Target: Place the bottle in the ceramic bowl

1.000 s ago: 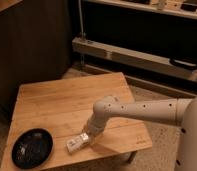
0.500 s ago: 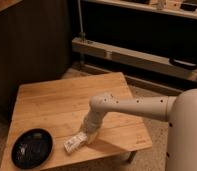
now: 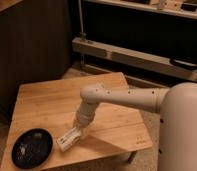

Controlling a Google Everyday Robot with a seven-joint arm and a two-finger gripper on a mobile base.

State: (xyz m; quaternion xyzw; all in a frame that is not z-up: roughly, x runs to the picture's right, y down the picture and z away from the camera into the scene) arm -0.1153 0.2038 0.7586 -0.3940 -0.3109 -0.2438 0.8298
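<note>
Low wooden table [image 3: 52, 102] is carrying 1 thing in view, nr its front-left corner: ceramic bowl [image 3: 32, 148] is sitting by the front edge, and robot's gripper is over the table just beside it, twd mid-table. Robot's gripper [image 3: 78, 131] is shut, with no bottle in it.

The robot is off-white all over. Its body [image 3: 184, 131] is a broad, smooth, rounded shell at the near right. The arm [image 3: 134, 97] is a thick round tube with a row of small dark dots along it, ending in a ball-like elbow [image 3: 94, 94] with more dots. A shorter, ribbed section leads to the pale gripper [image 3: 76, 132], fingers drawn together, low over the near left of the table [image 3: 42, 100].
</note>
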